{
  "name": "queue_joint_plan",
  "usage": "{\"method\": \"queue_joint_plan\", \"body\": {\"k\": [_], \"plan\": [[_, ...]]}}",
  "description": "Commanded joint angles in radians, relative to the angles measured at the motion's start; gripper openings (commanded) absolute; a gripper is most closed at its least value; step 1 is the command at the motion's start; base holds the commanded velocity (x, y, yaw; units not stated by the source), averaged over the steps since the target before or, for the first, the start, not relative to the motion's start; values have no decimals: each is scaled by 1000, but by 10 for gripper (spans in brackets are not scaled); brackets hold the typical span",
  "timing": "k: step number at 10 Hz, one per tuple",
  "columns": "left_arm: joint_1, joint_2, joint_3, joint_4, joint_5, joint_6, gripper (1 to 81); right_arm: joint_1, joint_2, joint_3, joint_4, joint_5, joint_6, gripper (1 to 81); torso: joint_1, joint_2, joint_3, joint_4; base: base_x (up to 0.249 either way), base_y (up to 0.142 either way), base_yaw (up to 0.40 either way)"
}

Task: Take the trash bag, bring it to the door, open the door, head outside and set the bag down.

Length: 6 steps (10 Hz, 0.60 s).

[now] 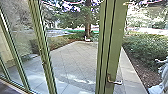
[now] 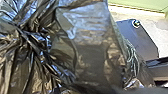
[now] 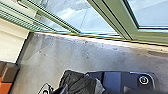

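Green frames (image 3: 113, 21) hold glass panes (image 3: 67, 12) along the edge of a grey floor (image 3: 75, 53), a pale strip (image 3: 100, 42) running at their foot. Brown (image 3: 10, 72) and orange (image 3: 6, 88) blocky shapes touch beside a pale wall (image 3: 12, 43). Crumpled black trash bag plastic (image 3: 80, 83) partly covers the robot's dark plate (image 3: 112, 81).

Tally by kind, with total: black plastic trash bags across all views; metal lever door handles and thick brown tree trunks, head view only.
Black plastic trash bag: 1
Metal lever door handle: 1
Thick brown tree trunk: 1
Total: 3

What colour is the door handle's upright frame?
Green, best seen in the head view.
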<state>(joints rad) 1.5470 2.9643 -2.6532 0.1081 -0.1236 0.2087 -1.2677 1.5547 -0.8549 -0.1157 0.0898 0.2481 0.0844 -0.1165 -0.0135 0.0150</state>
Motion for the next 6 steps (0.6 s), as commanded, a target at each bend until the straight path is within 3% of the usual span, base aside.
{"method": "queue_joint_plan", "body": {"k": [1, 4, 6], "plan": [[-46, -3, 2, 1, 45, 4, 10, 206, -114, 93, 99, -137, 2, 811, 0, 0, 0, 0, 0, 0, 0], [-46, 4, 2, 1, 45, 3, 10, 386, -129, 76, 188, -275, 19, 811, 0, 0, 0, 0, 0, 0, 0], [-46, 4, 2, 1, 45, 3, 10, 527, -127, 48, 197, -382, 60, 811, 0, 0, 0, 0, 0, 0, 0]]}}
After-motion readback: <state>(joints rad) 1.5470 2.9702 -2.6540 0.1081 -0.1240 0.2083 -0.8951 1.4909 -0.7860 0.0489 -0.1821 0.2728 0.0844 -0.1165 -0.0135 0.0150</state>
